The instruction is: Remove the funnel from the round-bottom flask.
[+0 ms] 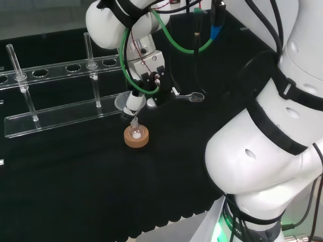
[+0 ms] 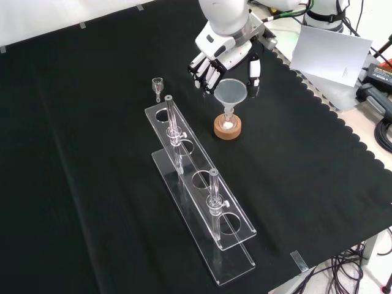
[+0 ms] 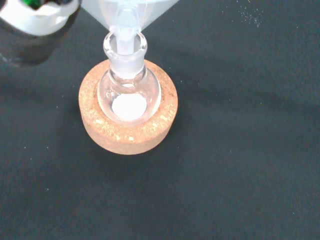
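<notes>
Above the cork stand [image 2: 228, 128], my hand [image 2: 215, 61] has the funnel [image 2: 230, 93] between its fingers; light, fragile, slippery, so I'd pinch its rim.

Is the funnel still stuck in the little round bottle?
Yes, in. The funnel's stem sits inside the neck of the flask, which stands upright on its cork ring.

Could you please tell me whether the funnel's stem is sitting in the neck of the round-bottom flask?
Touching. The wrist view shows the funnel with its stem down inside the neck of the round-bottom flask, which rests on the cork ring.
</notes>
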